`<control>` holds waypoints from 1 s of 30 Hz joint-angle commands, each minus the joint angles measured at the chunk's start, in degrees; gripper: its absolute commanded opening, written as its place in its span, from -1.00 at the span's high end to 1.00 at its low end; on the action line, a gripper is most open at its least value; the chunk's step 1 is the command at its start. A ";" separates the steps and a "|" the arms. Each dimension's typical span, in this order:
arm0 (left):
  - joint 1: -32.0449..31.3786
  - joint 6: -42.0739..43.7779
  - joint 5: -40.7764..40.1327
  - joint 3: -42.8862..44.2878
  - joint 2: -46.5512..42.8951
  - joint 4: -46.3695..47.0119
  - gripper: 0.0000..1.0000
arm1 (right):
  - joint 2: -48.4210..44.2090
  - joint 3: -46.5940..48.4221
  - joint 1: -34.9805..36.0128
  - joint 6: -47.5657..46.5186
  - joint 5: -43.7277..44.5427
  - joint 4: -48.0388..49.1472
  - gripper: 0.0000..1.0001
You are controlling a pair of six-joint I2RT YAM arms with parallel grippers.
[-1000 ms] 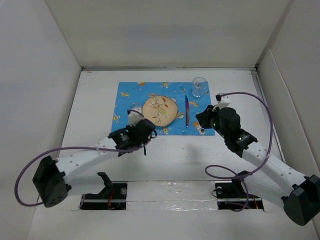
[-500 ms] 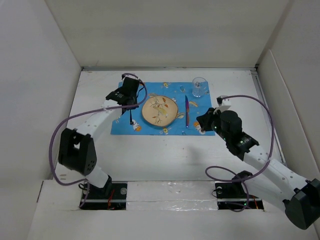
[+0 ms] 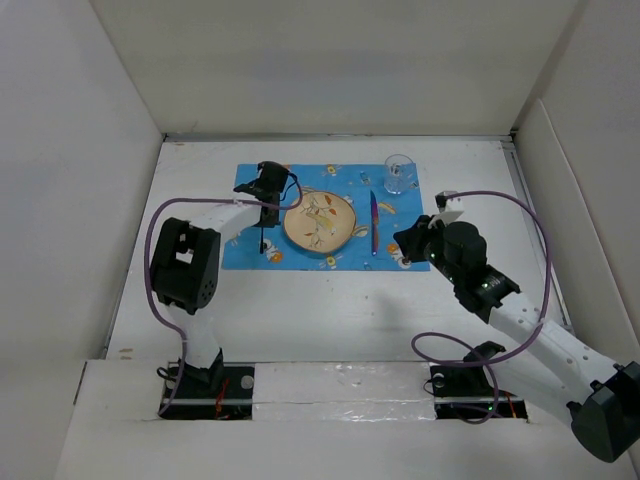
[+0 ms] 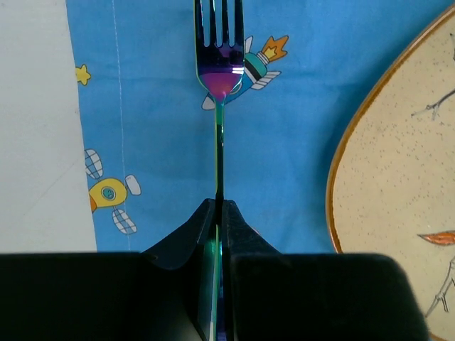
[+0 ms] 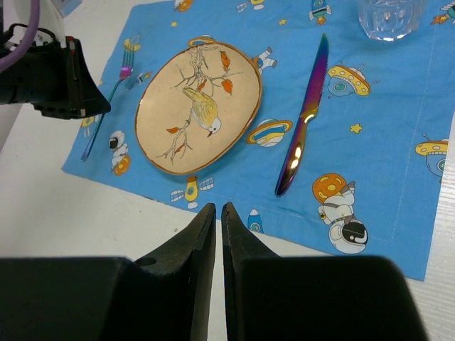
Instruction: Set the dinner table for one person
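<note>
On the white dinner table [image 3: 330, 310] lies a blue patterned placemat [image 3: 350, 180]. A tan bird-painted plate [image 3: 320, 222] sits at its centre, an iridescent knife [image 3: 374, 222] to the plate's right, and a clear glass [image 3: 398, 173] at the far right corner. My left gripper [image 4: 219, 202] is shut on the handle of an iridescent fork [image 4: 220, 71], which stretches over the mat left of the plate [image 4: 405, 177]. Whether the fork rests on the cloth I cannot tell. My right gripper [image 5: 219, 207] is shut, nothing in it, hovering at the mat's near edge by the knife [image 5: 304, 117].
White walls [image 3: 120, 200] enclose the table on three sides. Purple cables loop from both arms [image 3: 520, 215]. The left arm's elbow [image 3: 185, 265] stands on the near left; the right arm's links [image 3: 520, 320] cross the near right.
My left arm has swung from the near middle out to the mat's left side and holds the fork beside the plate. The right gripper has stayed where it was.
</note>
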 commanded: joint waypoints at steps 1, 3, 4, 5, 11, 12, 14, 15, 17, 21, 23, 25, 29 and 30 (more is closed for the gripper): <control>-0.10 0.22 -2.95 2.18 1.26 3.20 1.00 | 0.26 -0.02 0.24 -0.80 -0.47 3.05 0.73; -0.10 -0.40 -4.45 1.39 1.88 4.50 1.00 | 0.26 0.06 0.24 -0.80 -0.30 2.96 0.73; -0.10 -0.75 -4.72 0.69 1.80 5.47 1.00 | 0.52 -0.02 0.24 -0.62 -0.21 3.13 0.73; -0.10 -0.67 -4.81 0.16 1.71 6.27 1.00 | 0.70 -0.03 0.24 -0.54 -0.38 3.57 0.73; -0.10 -0.67 -5.86 -1.16 -0.05 9.87 1.00 | 1.67 0.41 0.24 -0.71 -0.73 3.05 0.73; -0.10 -0.40 -4.99 -1.42 -0.14 11.18 1.00 | 1.84 0.41 0.24 -0.62 -0.65 3.14 0.72; -0.10 -0.31 -4.81 -1.43 0.21 11.37 1.00 | 1.93 0.41 0.24 -0.62 -0.38 3.05 0.73; -0.10 -0.14 -4.81 -1.43 0.74 11.55 1.00 | 1.93 0.33 0.24 -0.71 -0.47 3.05 0.73; -0.10 0.21 -4.63 -1.60 1.27 11.81 1.00 | 1.93 0.50 0.24 -0.62 -0.21 2.87 0.73; -0.10 0.13 -3.75 -1.60 3.29 11.64 1.00 | 1.84 0.41 0.24 -0.54 -0.03 2.79 0.72; -0.63 0.12 -3.75 -1.86 3.73 11.64 1.00 | 1.67 0.50 0.24 -0.62 0.32 2.61 0.72; -1.25 0.30 -5.24 -1.78 4.52 11.20 1.00 | 1.49 0.41 0.24 -0.54 0.67 2.61 0.72; -2.83 -0.04 -6.04 -1.60 5.49 10.58 1.00 | 1.23 0.33 0.24 -0.45 0.76 2.52 0.72; -2.83 -0.14 -6.91 -1.34 6.10 9.97 1.00 | 1.23 0.41 0.24 -0.45 0.85 2.52 0.72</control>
